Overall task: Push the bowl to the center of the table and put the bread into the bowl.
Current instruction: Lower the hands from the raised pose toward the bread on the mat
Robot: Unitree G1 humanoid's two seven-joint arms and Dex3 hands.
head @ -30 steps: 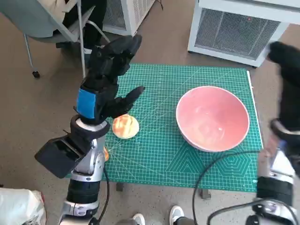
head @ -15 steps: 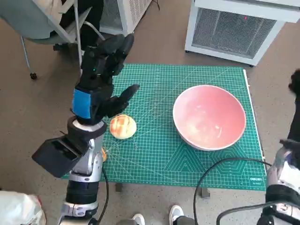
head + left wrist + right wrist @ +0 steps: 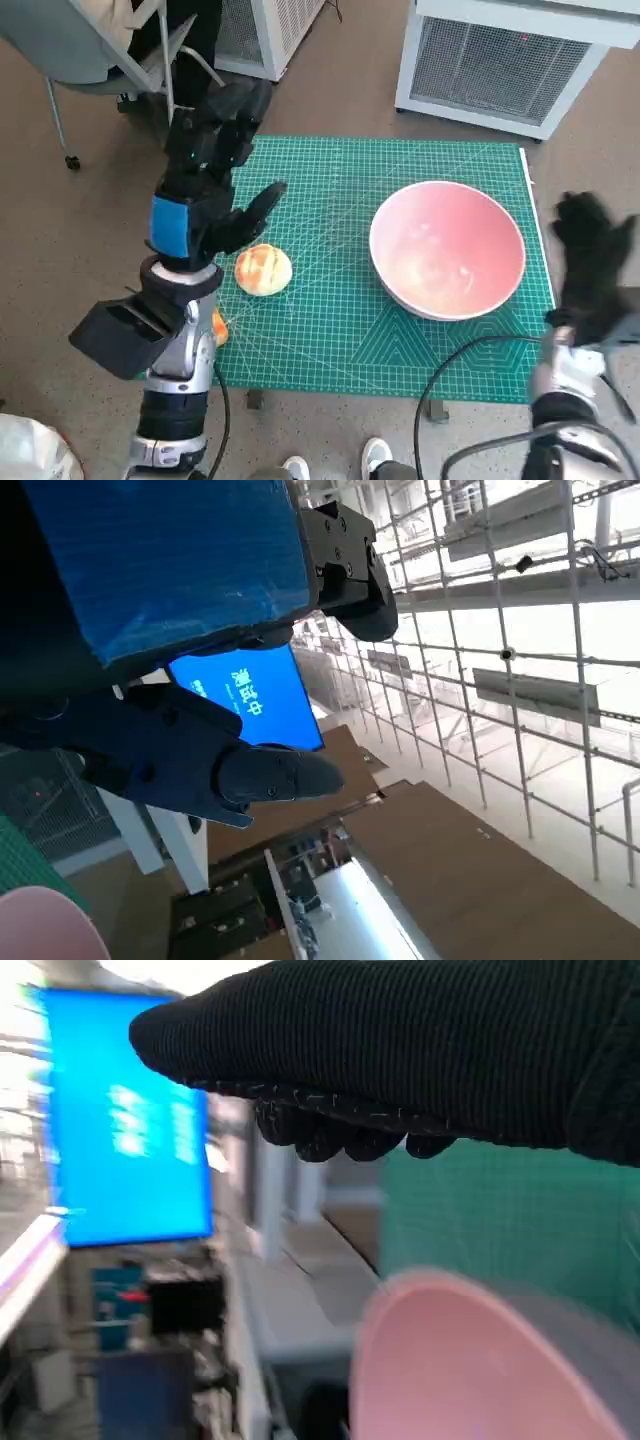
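Pink bowl (image 3: 447,250) right of centre on the green mat (image 3: 330,310), empty. Bread (image 3: 263,270) at left centre, just beside the left hand (image 3: 205,175), fingers spread, holding nothing. Right hand (image 3: 590,260) at right edge, released, off the mat. Mat's corner print too small to read.

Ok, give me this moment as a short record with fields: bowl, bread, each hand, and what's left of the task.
bowl: pink bowl, empty, on the right part of the green cutting mat
bread: round bread roll on the mat's left part, outside the bowl
left hand: left hand raised above the roll, fingers spread, holding nothing
right hand: right hand beside the bowl's right, off the mat's edge, holding nothing
task left: bowl not centred; bread not in bowl
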